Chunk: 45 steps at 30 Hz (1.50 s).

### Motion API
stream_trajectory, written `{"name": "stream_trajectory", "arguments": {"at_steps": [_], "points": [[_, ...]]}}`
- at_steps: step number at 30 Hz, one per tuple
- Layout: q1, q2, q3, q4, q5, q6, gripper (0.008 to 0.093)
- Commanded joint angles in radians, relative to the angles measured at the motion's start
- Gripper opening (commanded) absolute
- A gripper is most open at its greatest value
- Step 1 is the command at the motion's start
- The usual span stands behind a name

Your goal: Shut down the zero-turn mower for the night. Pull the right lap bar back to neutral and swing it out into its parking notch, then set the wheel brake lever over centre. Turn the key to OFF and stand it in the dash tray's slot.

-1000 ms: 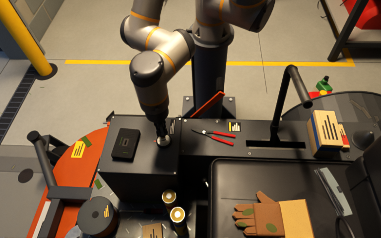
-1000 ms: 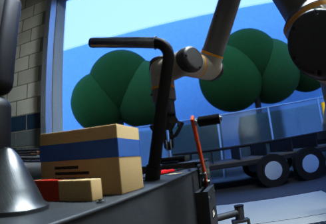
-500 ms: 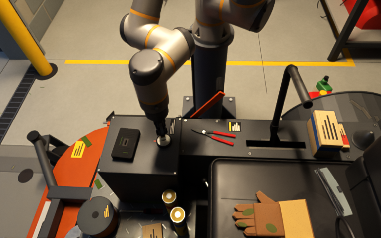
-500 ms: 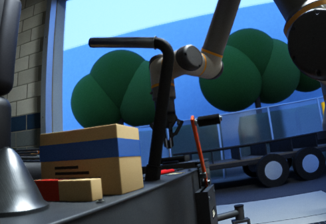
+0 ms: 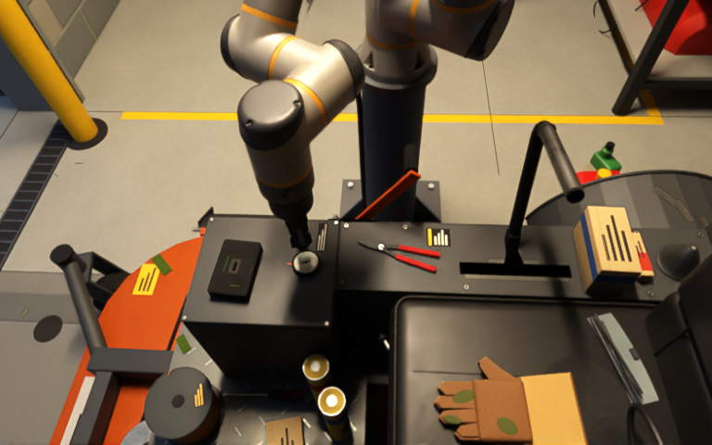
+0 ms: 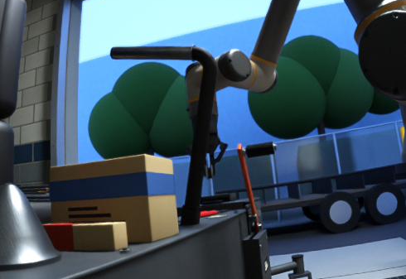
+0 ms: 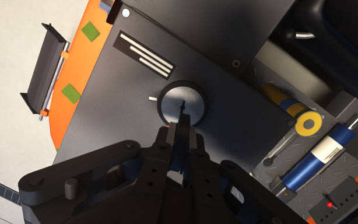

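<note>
My gripper (image 7: pixel 182 128) stands just above the round ignition switch (image 5: pixel 305 262) on the dash box, its fingers clamped on the flat head of the key (image 7: pixel 182 116), whose blade points down at the switch face (image 7: pixel 182 105). The dash tray (image 5: pixel 235 268) with its slot lies to the left of the switch. The right lap bar (image 5: pixel 536 193) rises from its slot in the deck, further right. The red wheel brake lever (image 5: pixel 387 194) leans behind the dash. From the second side camera the gripper (image 6: pixel 211 161) is partly hidden behind the lap bar (image 6: pixel 201 128).
The dash box edge lies just right of the switch, with red-handled pliers (image 5: pixel 404 255) beyond it. A cardboard box (image 5: pixel 608 248) sits on the deck at far right. A work glove (image 5: pixel 492 405) rests on the seat pan, and tubes (image 5: pixel 324 391) stand below the dash.
</note>
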Motion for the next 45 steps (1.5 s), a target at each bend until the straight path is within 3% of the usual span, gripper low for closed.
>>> {"name": "stream_trajectory", "arguments": {"at_steps": [1, 25, 45], "points": [[0.000, -0.003, -0.002, 0.003, 0.000, 0.000, 0.0080], [0.000, -0.059, -0.024, 0.081, 0.000, 0.000, 0.0080], [0.000, -0.070, -0.030, 0.099, 0.000, 0.000, 0.0080]]}}
